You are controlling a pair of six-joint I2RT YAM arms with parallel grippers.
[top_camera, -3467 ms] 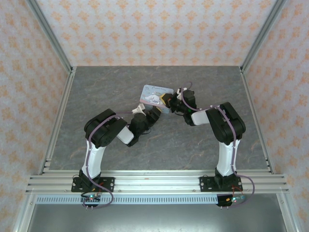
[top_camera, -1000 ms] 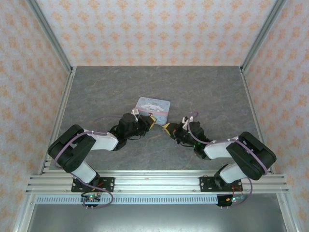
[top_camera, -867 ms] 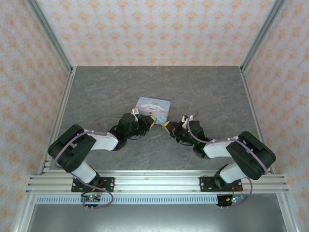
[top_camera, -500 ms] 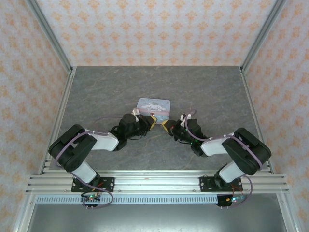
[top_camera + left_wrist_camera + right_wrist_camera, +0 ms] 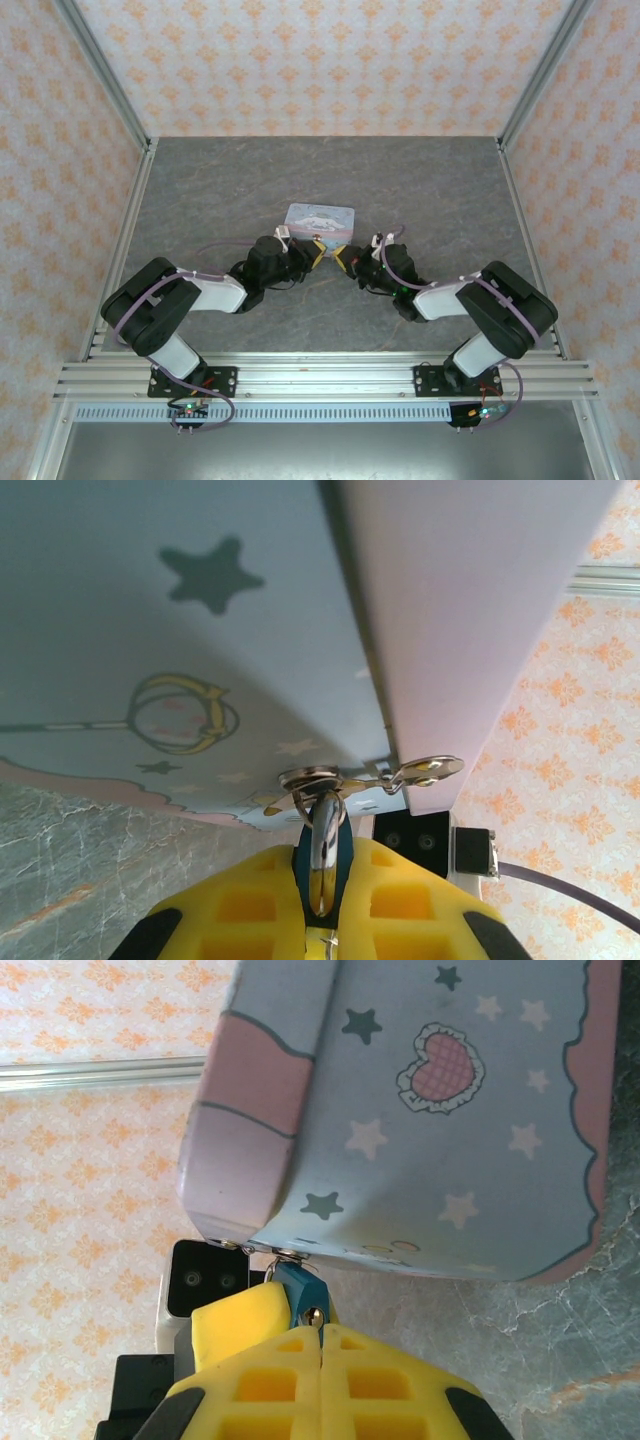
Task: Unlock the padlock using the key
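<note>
The padlock (image 5: 303,1293), a small dark blue body with a brassy keyhole (image 5: 314,1312), hangs by its silvery shackle (image 5: 324,824) from the ring on the pale blue tin (image 5: 320,215). My left gripper (image 5: 315,256) is shut on the padlock, whose blue body sits between the yellow pads (image 5: 250,900). My right gripper (image 5: 321,1330) is shut, its tips right at the keyhole. The key (image 5: 319,1322) is pinched in the seam of the pads; only a thin edge shows, reaching the keyhole. In the top view the right gripper (image 5: 344,260) meets the left one just in front of the tin.
The tin lies mid-table on the grey stone surface (image 5: 220,190). Its metal clasp (image 5: 430,770) sticks out beside the ring. Patterned walls stand on three sides, and an aluminium rail (image 5: 320,378) runs along the near edge. Both forearms lie low over the table.
My right gripper has moved toward the arm bases, closing the gap to the padlock and the left gripper. The left arm has shifted and risen, and its gripper has closed further.
</note>
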